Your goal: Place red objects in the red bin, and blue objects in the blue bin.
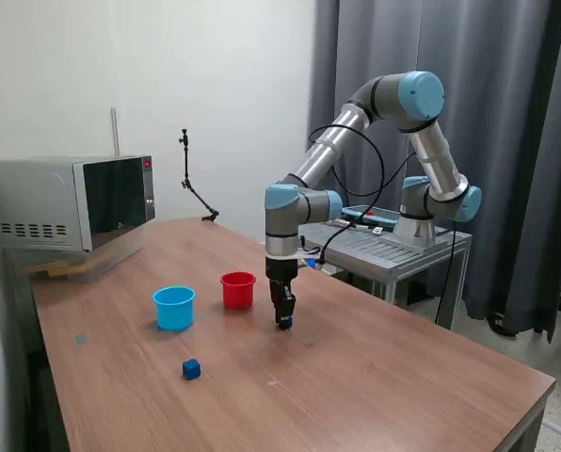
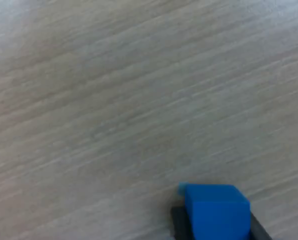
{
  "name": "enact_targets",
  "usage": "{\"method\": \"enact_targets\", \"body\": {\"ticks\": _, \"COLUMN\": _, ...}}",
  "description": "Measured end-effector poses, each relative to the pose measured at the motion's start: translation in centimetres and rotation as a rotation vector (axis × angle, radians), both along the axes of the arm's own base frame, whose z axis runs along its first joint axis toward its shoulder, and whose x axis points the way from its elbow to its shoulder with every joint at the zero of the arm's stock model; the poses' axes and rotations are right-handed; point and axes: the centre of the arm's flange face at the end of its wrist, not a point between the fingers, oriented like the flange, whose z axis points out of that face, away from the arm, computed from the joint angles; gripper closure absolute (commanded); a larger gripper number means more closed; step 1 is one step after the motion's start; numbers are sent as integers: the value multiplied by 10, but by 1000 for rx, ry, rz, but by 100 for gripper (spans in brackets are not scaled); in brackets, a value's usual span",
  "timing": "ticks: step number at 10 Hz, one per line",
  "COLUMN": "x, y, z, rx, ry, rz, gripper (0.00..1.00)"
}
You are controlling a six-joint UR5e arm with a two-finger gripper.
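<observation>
Jaws closed on one blue cube, low over the counter beside the red cup. You still have this cube and the second blue cube, lying on the counter, to get into the blue cup; no red cubes show.

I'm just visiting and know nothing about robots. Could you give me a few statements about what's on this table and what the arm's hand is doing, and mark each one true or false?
1. The hand has a blue cube between its fingers. True.
2. A second blue cube sits loose on the table. True.
3. The red cup lies tipped on its side. False: it stands upright.
4. The light blue cup is stacked inside the red cup. False: they stand side by side, apart.
5. A microwave sits at the table's far corner. True.
</observation>
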Motion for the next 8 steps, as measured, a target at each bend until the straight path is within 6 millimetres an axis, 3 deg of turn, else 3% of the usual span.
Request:
{"method": "enact_targets", "body": {"ticks": 3, "x": -7, "y": 1, "z": 12, "rx": 1, "ry": 7, "rz": 7, "gripper": 100}}
{"method": "enact_targets", "body": {"ticks": 8, "x": -63, "y": 13, "z": 89, "rx": 13, "ry": 82, "rz": 3, "gripper": 100}}
